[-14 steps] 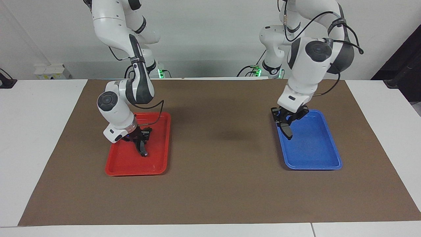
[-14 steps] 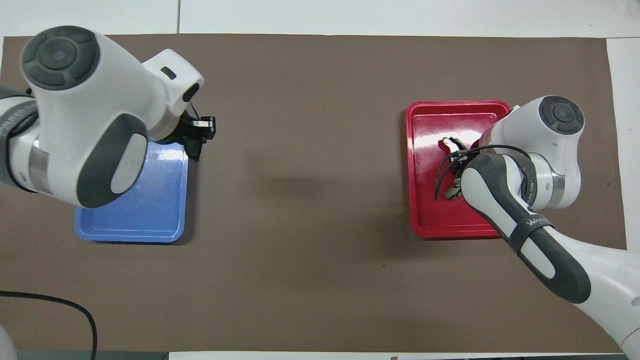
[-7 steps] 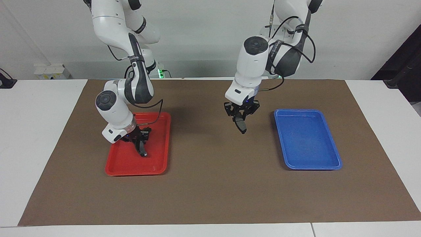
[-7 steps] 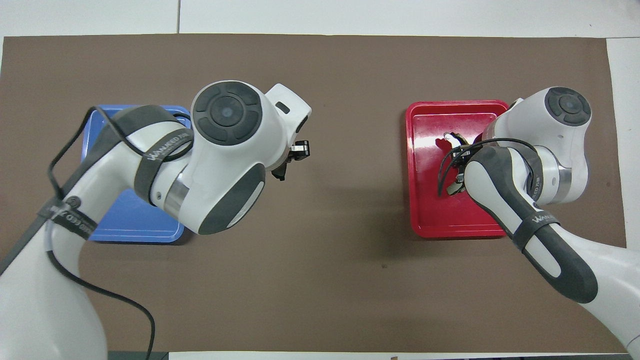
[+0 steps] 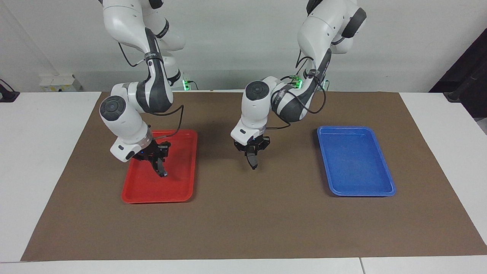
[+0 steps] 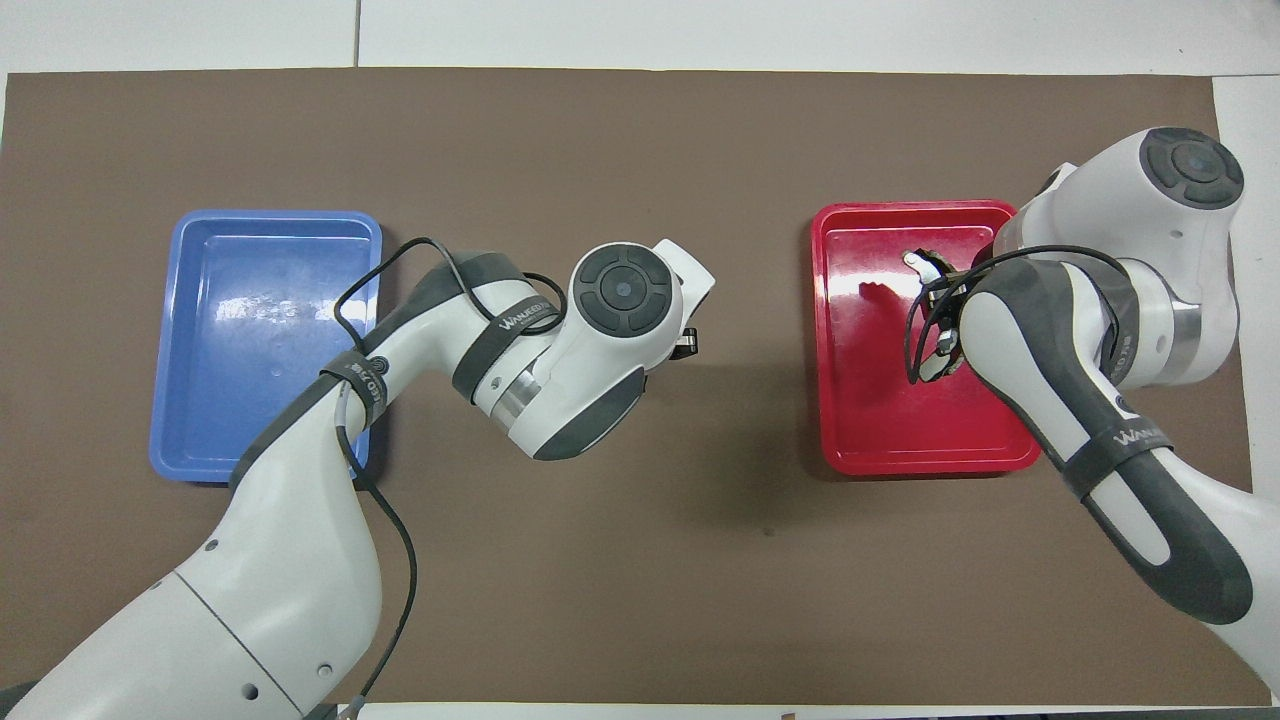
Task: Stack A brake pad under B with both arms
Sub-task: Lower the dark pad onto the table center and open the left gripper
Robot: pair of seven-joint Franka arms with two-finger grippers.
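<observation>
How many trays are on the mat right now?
2. A red tray lies toward the right arm's end of the table, under the right gripper. A blue tray lies toward the left arm's end, nothing visible in it.

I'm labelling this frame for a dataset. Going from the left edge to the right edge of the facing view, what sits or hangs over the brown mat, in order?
red tray → right gripper with a dark pad over that tray → left gripper holding a dark pad over the bare mat → blue tray.

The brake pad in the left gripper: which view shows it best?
The facing view: the brake pad hangs in plain sight from the left gripper, over the brown mat. In the overhead view the arm's wrist covers it.
</observation>
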